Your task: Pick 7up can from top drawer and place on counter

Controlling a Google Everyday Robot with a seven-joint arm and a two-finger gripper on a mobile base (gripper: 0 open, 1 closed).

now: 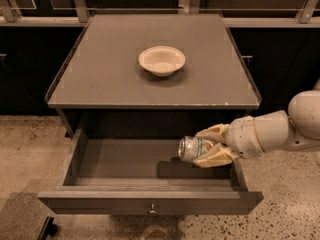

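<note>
The 7up can lies on its side, silver end facing left, held between my gripper's cream fingers. My gripper is shut on the can and holds it a little above the floor of the open top drawer, at its right side; a shadow lies on the drawer floor beneath it. The white arm comes in from the right. The counter lies above and behind the drawer. The drawer's small metal knob shows on its front panel.
A white bowl stands on the counter near its middle. The counter's front rim overhangs the back of the drawer. Speckled floor lies left and right. Dark cabinets and a metal rail run behind.
</note>
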